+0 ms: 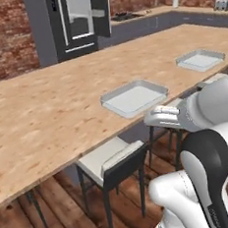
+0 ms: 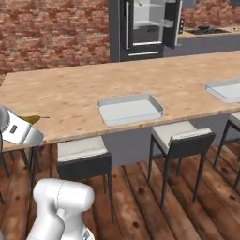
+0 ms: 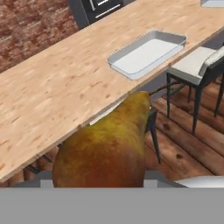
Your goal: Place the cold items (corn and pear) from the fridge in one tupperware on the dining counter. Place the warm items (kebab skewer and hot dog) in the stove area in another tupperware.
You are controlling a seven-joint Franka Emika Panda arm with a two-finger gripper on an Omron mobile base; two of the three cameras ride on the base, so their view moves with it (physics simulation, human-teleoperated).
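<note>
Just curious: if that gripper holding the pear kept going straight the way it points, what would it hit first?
Probably the front edge of the dining counter, short of the nearer tray. The gripper, shut on the pear, aims up at it, but depth is unclear.

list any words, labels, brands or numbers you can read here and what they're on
None readable. The trays, the dining counter, the fridge and the pear carry no lettering.
A small dark marking low on the arm in the left base view is too blurred to read.
</note>
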